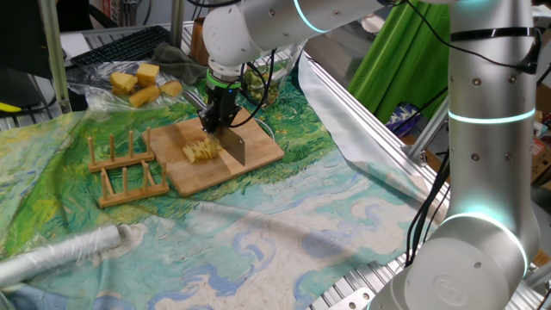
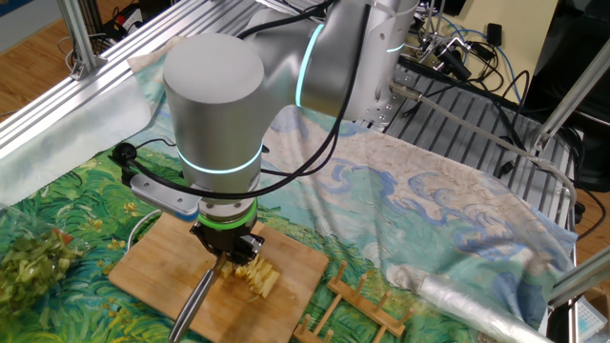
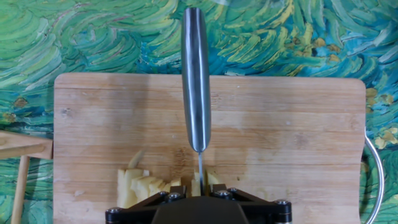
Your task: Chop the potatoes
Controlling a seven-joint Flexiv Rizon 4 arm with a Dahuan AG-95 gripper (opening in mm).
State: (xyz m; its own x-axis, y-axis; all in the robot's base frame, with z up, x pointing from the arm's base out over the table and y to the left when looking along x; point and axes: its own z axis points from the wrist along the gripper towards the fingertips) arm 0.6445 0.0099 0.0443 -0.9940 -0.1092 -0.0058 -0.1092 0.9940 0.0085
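Note:
My gripper [image 1: 219,119] is shut on a steel knife [image 3: 195,81] and stands over the wooden board [image 1: 258,148]. The knife's round handle [image 2: 195,300] points away from the hand. Its thin blade [image 1: 234,145] stands edge-down at the board, among the potatoes. The potatoes [image 1: 201,151] are a cluster of pale-yellow thin slices on the board, mostly to one side of the blade. In the hand view the potatoes [image 3: 140,185] lie at the bottom left, partly hidden by my gripper [image 3: 198,194]. In the other fixed view the potatoes [image 2: 258,277] sit just beside my gripper [image 2: 229,252].
Several larger deep-yellow uncut chunks [image 1: 138,83] lie on plastic behind the board. A wooden rack stands beside the board. A rolled plastic bundle [image 1: 60,254] lies near the front edge. Green scraps [image 2: 29,262] sit in a bag. Aluminium frame rails [image 1: 362,129] border the cloth.

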